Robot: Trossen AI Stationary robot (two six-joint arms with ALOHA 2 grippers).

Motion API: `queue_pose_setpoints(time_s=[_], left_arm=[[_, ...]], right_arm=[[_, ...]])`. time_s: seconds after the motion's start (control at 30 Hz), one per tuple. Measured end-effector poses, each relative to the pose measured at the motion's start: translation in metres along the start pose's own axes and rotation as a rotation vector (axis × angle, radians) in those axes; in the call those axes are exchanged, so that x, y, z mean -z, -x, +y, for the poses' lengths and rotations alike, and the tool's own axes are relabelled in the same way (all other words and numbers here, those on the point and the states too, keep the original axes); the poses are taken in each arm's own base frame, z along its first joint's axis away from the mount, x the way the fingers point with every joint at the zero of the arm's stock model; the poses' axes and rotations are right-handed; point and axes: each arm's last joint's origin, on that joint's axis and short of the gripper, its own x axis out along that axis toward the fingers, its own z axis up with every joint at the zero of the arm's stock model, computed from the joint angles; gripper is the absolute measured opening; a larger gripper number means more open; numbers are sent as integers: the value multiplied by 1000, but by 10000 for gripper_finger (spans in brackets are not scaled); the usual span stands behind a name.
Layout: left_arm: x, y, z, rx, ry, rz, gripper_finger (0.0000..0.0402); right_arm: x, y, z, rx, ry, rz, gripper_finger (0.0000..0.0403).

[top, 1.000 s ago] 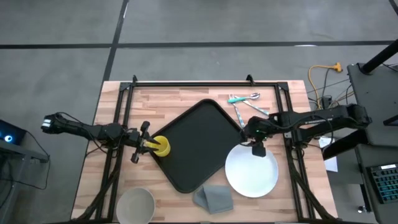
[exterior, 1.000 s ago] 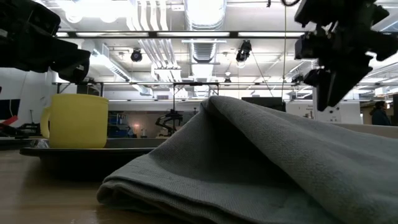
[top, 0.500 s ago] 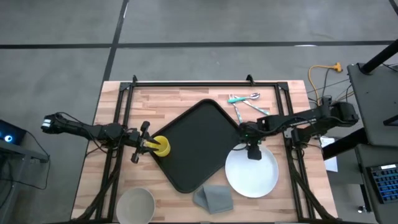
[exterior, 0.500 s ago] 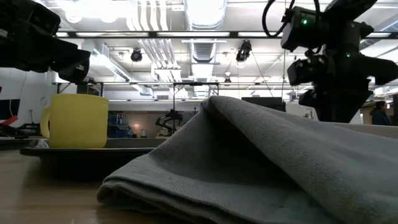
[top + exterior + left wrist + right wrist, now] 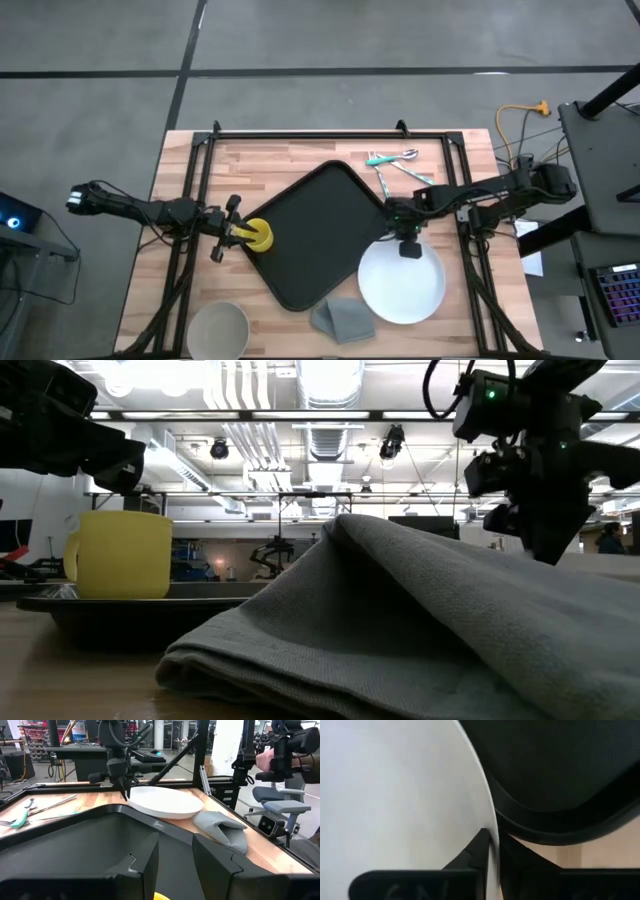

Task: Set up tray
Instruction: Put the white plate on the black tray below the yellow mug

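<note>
With the tray (image 5: 312, 235) lying skewed at the worktop's centre, the right gripper (image 5: 492, 851) pinches the white plate (image 5: 401, 283) by its rim only, so it may slip or tilt, while the left gripper (image 5: 240, 232) hovers part open above the yellow cup (image 5: 259, 236) at the tray's left corner.

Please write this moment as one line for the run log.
left gripper: part open, above yellow cup on tray | right gripper: shut on white plate rim, beside tray | plate: on table
</note>
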Motion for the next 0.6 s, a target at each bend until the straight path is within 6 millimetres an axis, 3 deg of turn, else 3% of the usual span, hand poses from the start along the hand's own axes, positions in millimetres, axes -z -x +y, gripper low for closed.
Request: queue_pose_setpoints(time_s=[0.37,0.6], left_arm=[[0,0,0,-1,0,0,105],[0,0,0,-1,0,0,105]], right_arm=[[1,13,-1,-78,-29,-8,8],[-17,36,-11,-68,-56,-67,8]])
